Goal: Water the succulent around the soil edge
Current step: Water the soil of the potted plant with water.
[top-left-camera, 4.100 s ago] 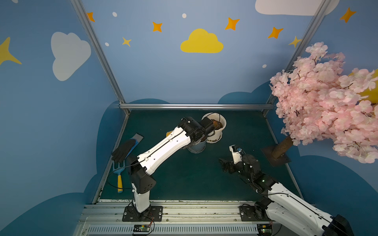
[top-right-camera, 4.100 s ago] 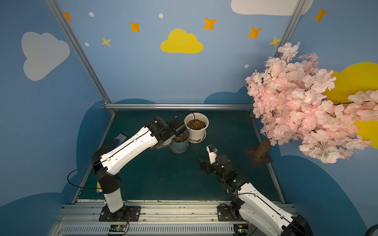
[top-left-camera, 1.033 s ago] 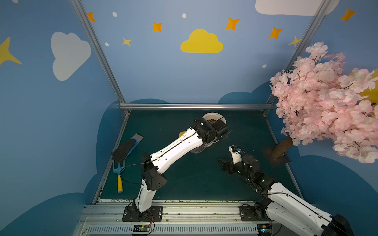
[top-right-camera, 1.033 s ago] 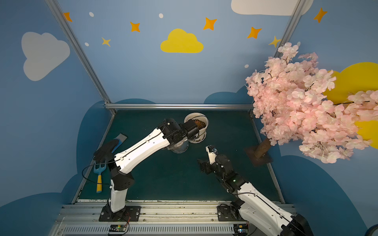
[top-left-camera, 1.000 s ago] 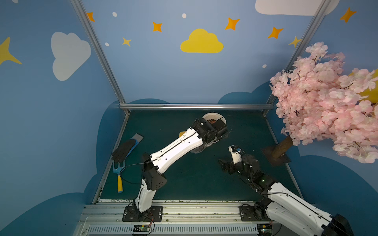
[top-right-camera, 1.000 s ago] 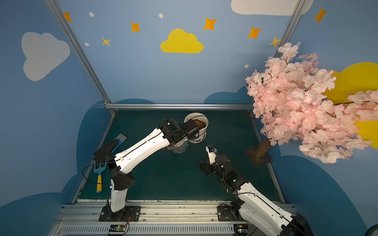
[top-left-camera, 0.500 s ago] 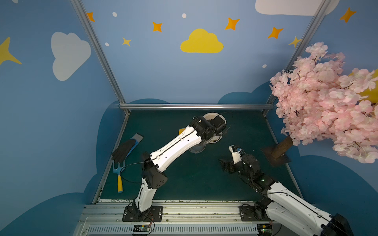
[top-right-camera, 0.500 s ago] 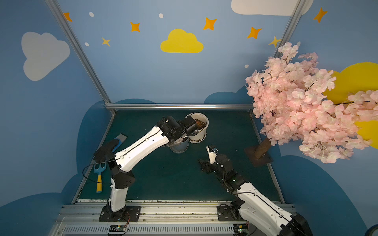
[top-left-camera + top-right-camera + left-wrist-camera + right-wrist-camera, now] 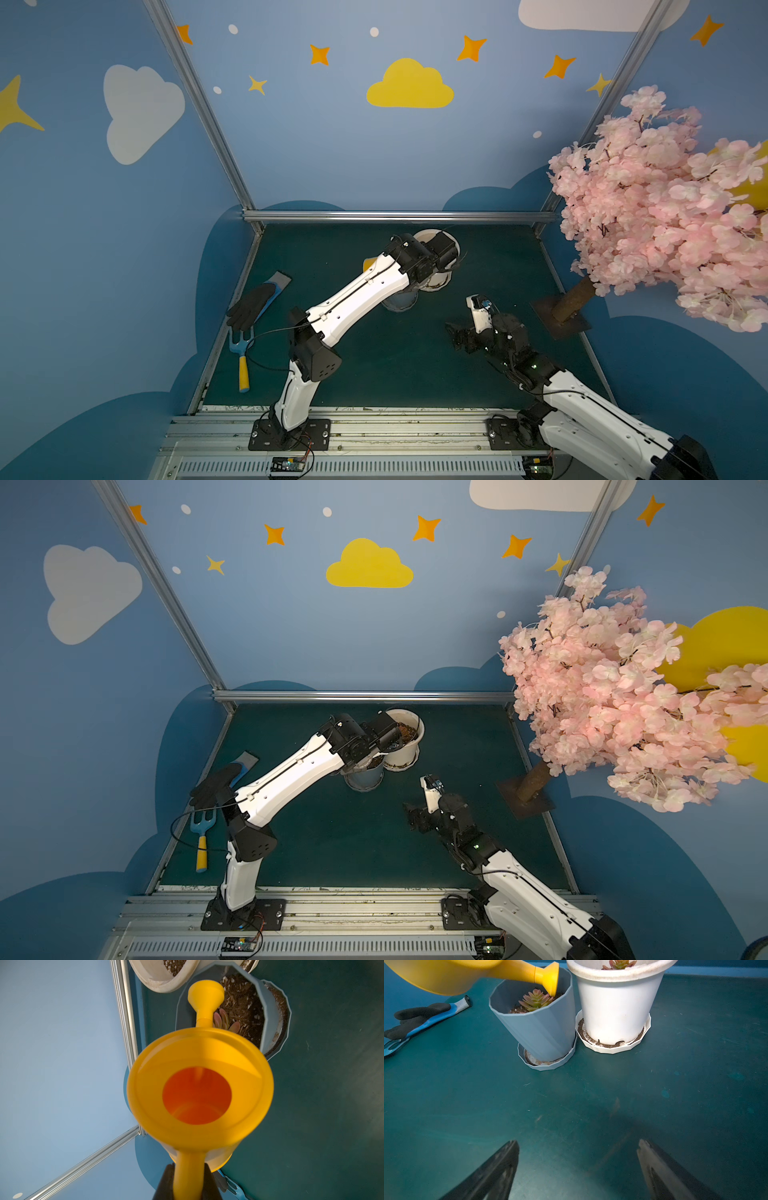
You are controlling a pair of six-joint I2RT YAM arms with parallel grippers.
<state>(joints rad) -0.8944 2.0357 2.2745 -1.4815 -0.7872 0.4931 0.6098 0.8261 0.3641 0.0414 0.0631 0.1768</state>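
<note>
Succulent [image 9: 536, 1000] sits in blue pot [image 9: 537, 1030] on desk [image 9: 571, 1095]; left hand [image 9: 188, 1169] clamps watering can [image 9: 199, 1088] by its handle, rose [image 9: 550, 979] tipped over the soil edge, no stream visible, so the edge circuit looks mostly undone; right hand [image 9: 578, 1147] open, idle.

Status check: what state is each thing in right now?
blue pot: in its saucer, seemingly leaning.
watering can: tilted, spout head over the pot's soil edge; no stream visible.
left gripper: shut on the can's handle.
right gripper: open, empty, above the mat.
white pot: upright in its saucer.
glove: lying flat.
</note>
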